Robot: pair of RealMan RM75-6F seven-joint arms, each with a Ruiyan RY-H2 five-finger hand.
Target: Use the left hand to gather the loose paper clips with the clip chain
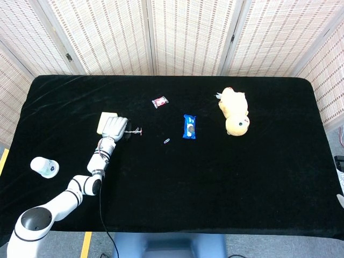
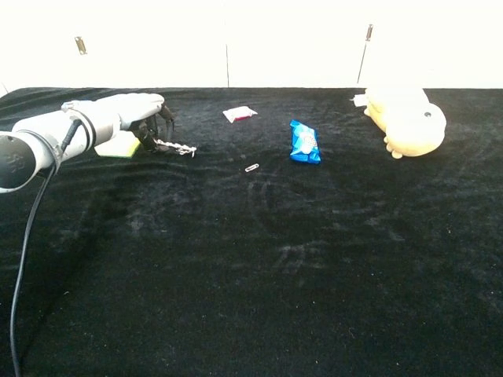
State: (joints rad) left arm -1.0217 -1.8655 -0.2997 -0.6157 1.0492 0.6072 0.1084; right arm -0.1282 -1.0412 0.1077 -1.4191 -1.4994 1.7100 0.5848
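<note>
My left hand (image 1: pixel 114 128) (image 2: pixel 144 115) sits at the table's left and holds one end of the clip chain (image 1: pixel 134 130) (image 2: pixel 176 147). The chain runs rightward from the fingers, its free end lying on the black cloth. A single loose paper clip (image 1: pixel 166 141) (image 2: pixel 252 167) lies further right, apart from the chain's tip, just left of the blue snack packet (image 1: pixel 189 126) (image 2: pixel 304 142). The right hand just shows at the right edge of the head view.
A yellow sponge (image 1: pixel 105 121) (image 2: pixel 116 144) lies just behind my left hand. A small red-and-white packet (image 1: pixel 159 101) (image 2: pixel 240 114), a yellow plush toy (image 1: pixel 235 111) (image 2: pixel 406 119) and a white bottle (image 1: pixel 44 167) at the left edge also lie on the black table (image 1: pixel 215 177).
</note>
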